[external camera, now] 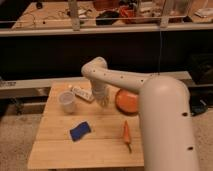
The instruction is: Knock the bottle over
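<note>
Toppled bottle (81, 93) on table (55, 150), end effector (102, 100) just beside.
</note>
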Tool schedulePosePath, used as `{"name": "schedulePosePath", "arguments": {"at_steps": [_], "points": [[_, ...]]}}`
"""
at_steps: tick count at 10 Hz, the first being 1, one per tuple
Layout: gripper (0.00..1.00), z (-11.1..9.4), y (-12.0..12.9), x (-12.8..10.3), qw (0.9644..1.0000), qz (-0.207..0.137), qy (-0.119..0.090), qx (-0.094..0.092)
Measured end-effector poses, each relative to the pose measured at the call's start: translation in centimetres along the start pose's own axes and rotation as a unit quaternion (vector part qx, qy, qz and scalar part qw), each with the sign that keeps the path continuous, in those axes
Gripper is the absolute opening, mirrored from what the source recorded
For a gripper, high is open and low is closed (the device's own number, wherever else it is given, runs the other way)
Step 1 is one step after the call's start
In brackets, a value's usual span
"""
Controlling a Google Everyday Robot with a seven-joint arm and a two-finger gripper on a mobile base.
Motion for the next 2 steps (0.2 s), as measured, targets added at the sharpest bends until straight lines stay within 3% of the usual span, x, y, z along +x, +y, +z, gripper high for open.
{"name": "schedulePosePath", "arguments": {"at_steps": [2], "points": [[0.00,0.00,-1.09,0.52,0.9996,-0.021,-0.011,0.018]]}}
